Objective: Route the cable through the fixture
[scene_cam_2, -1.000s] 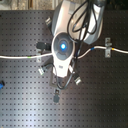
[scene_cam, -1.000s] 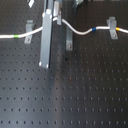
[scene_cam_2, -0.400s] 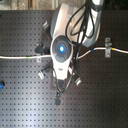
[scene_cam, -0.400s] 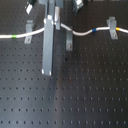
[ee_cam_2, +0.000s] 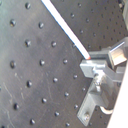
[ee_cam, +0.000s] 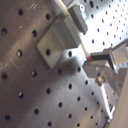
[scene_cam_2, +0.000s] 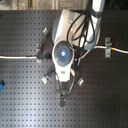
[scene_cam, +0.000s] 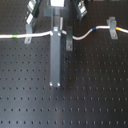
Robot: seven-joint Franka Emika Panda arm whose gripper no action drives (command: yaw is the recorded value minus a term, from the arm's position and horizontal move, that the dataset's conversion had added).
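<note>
The white cable (scene_cam: 37,35) runs across the far part of the board in the first exterior view, with a green band at the first exterior view's left and yellow and blue bands by the right clip fixture (scene_cam: 112,24). It passes a left clip fixture (scene_cam: 29,31). My gripper (scene_cam: 56,34) sits over the cable's middle, with a wide grey bar (scene_cam: 56,62) hanging below it. In the second wrist view the cable (ee_cam_2: 65,31) runs between my fingertips (ee_cam_2: 90,62), so the gripper is shut on it. A grey block fixture (ee_cam: 55,40) shows in the first wrist view.
The black pegboard (scene_cam: 95,95) spreads toward the near side. In the second exterior view my hand (scene_cam_2: 62,54) covers the cable's middle, and the cable (scene_cam_2: 17,57) shows only to either side of it. A small blue object (scene_cam_2: 1,84) lies at the second exterior view's left edge.
The grey bar reaches lower in the first exterior view than before. My hand has shifted down in the second exterior view. The cable's ends and the clips have not moved.
</note>
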